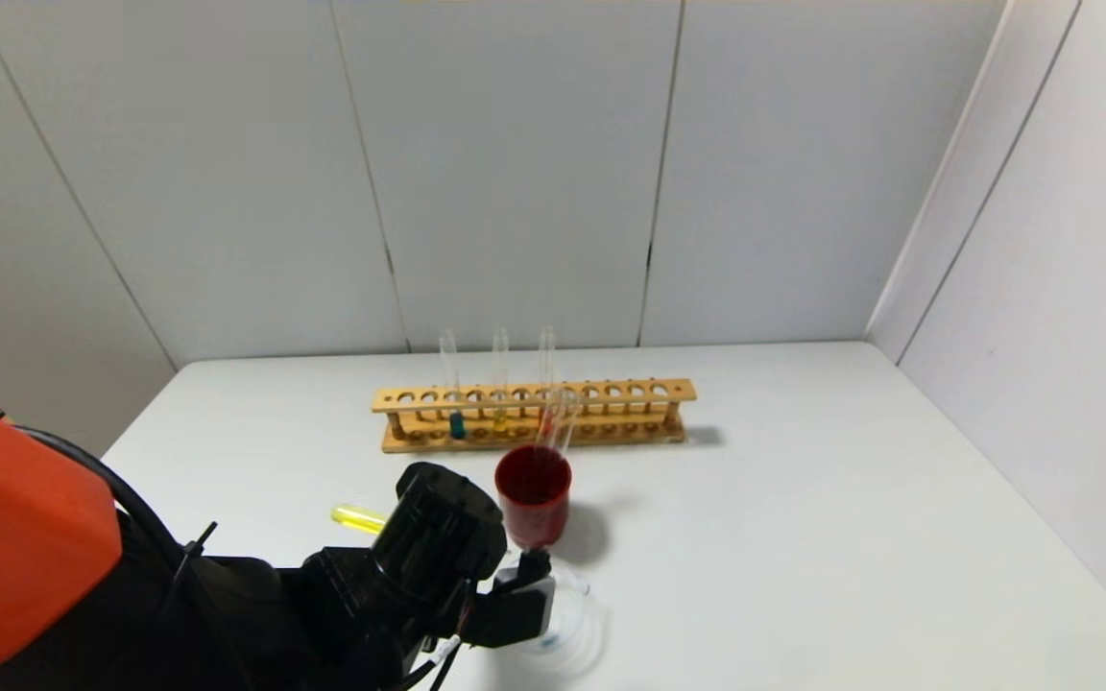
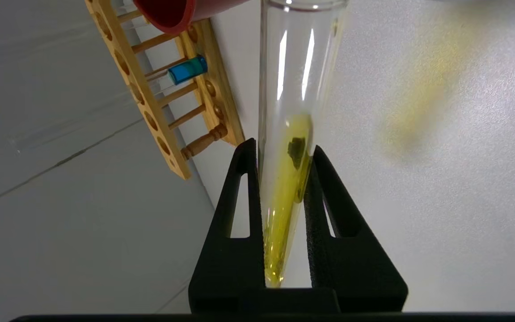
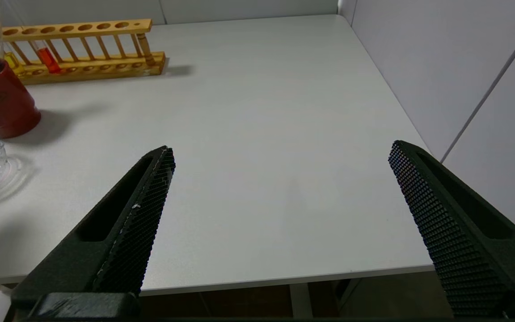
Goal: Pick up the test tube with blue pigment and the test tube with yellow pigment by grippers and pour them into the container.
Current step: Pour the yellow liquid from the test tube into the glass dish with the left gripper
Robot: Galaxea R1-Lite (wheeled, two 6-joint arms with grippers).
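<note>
We see the left hand (image 2: 284, 188) pinching the yellow tube (image 2: 291, 147), tipped on its side low over the bench (image 1: 803, 537), beside the red cup (image 1: 534, 494) and the glass beaker (image 1: 577, 624). The blue tube (image 1: 455, 403) stands in the wooden rack (image 1: 534, 415). The right hand (image 3: 280, 179) hangs spread wide over bare bench.

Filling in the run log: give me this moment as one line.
left claw: shut on yellow test tube, tilted near beaker | right claw: open, idle | blue test tube: in rack
</note>
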